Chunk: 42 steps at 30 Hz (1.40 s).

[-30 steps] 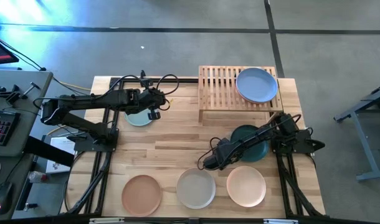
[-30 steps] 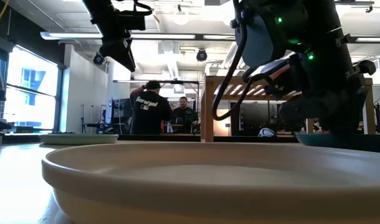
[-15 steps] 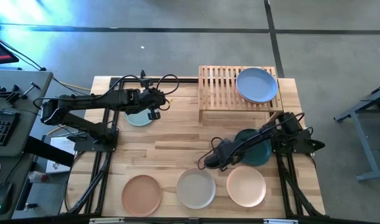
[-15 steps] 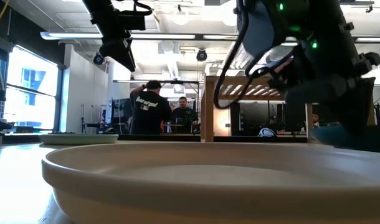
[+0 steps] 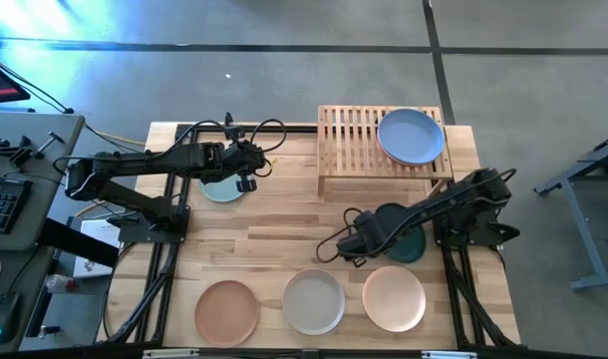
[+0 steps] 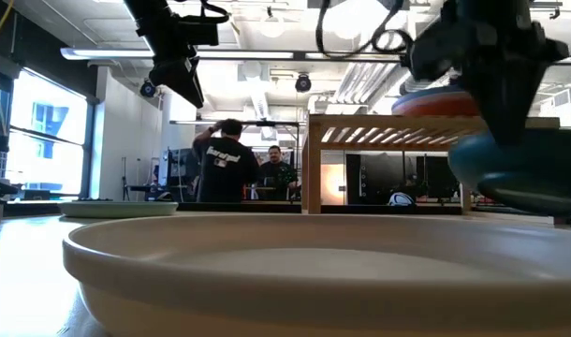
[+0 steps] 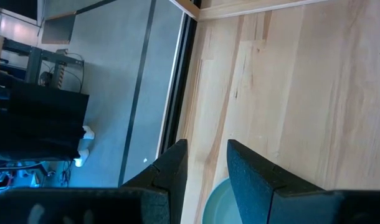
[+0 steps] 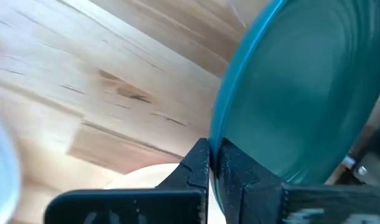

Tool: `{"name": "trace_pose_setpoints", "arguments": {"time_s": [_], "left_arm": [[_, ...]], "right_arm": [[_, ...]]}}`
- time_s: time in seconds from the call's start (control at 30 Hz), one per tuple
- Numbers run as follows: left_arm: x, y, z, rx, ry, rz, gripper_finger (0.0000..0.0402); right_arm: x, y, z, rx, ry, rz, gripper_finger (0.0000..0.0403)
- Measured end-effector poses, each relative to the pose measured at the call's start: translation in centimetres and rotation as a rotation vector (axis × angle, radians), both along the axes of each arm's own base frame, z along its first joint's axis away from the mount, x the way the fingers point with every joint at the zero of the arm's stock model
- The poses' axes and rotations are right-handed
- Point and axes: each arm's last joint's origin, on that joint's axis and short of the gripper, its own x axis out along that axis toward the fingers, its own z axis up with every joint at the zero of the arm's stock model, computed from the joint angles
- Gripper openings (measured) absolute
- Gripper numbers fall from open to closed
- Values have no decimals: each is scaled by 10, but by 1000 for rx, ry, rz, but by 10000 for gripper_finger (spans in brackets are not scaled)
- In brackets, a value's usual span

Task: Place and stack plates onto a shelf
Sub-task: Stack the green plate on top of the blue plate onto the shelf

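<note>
My right gripper [image 5: 369,237] is shut on the dark teal plate [image 5: 402,239], right of the table's middle; the low view shows that plate [image 6: 519,173] off the table. My left gripper [image 5: 246,179] hangs open by a narrow gap above the table's far left. The mint green plate [image 5: 217,191] lies flat on the table just below and beside it. The bamboo shelf [image 5: 354,140] stands at the far edge with the blue plate [image 5: 411,135] on its right half. The terracotta [image 5: 225,311], grey-white [image 5: 314,301] and peach [image 5: 394,297] plates lie flat along the near edge. My right gripper pinches the dark teal plate's rim [image 8: 216,124] between its two fingers, one on each face. The fingers point nearly straight down at the plate's left edge. The plate is lifted clear of the table and reaches out beyond the fingers toward the right.
Bare wood lies between the shelf and the near row of plates. The shelf's left half [image 5: 346,128] carries nothing. The grey-white plate [image 6: 314,271] fills the low view's foreground. Two people [image 6: 239,168] stand in the room far behind the table.
My right gripper has risen and drawn a little toward the table's far right, taking the dark teal plate from the table up clear of it. My left arm has kept still.
</note>
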Motion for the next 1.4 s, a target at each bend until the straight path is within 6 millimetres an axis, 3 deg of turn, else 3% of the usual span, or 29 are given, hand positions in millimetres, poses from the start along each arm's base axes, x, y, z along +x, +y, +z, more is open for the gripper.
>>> {"name": "trace_pose_setpoints", "arguments": {"time_s": [0.47,0.9,1.2,1.4], "left_arm": [[0,0,0,0,0,-1,102],[0,0,0,0,0,0,102],[0,0,0,0,0,-1,102],[0,0,0,0,-1,-1,102]], "right_arm": [[-16,-8,73,62,-507,115,0],[-42,-17,124,84,-816,268,0],[-63,-26,156,13,-1019,397,0],[-88,-39,178,-167,-1132,427,0]]}}
